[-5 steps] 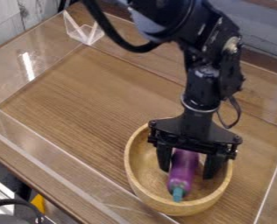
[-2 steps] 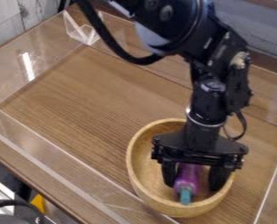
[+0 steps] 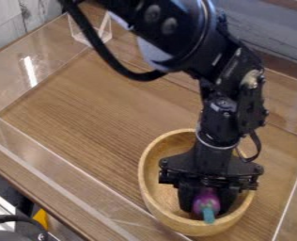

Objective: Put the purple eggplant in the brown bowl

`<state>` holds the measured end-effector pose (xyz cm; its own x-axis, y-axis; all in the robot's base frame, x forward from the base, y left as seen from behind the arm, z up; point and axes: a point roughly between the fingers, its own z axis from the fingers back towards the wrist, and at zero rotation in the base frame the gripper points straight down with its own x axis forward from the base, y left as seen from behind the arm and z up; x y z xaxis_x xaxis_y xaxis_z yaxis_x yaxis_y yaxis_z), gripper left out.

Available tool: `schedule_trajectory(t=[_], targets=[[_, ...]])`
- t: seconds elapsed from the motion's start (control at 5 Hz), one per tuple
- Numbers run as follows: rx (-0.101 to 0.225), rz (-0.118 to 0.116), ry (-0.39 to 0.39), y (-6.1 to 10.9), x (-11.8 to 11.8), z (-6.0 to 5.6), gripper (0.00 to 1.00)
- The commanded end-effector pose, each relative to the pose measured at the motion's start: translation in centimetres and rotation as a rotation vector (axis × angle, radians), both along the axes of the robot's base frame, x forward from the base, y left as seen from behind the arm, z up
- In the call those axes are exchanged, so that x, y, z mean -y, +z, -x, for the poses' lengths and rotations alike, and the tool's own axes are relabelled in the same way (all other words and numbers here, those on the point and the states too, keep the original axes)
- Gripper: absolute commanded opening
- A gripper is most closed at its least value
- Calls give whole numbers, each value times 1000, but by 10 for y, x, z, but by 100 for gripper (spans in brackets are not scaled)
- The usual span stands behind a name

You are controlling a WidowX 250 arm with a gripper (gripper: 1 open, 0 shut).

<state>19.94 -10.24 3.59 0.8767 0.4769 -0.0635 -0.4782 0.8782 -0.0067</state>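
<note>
Spanning the view, the wood-grain counter (image 3: 101,113) carries the large round light-brown wooden bowl (image 3: 158,184) near its front right. Over the bowl hangs the black robot arm (image 3: 195,56), pointing down. Its gripper (image 3: 209,196) sits inside the bowl, clamped on the small glossy purple eggplant (image 3: 207,200), teal stem toward the near rim.

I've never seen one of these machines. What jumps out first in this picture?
The big black arm dominates, reaching down from the top into a wooden bowl at the lower right of the table. Inside the bowl, its gripper is closed on a small purple eggplant with a teal stem end. Clear walls ring the table.
</note>
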Motion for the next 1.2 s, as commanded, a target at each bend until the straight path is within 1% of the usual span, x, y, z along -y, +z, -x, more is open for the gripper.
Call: schedule_trajectory(t=[0.0,0.2,0.6,0.8,1.0], targets=[[35,14,31,11,-3,5,0],[33,7,68,16,-11,12,0],[27,-17,24,23,4,12,0],[26,-26,-17,12,3,7,0],[22,-29,-54,2,2,3,0]])
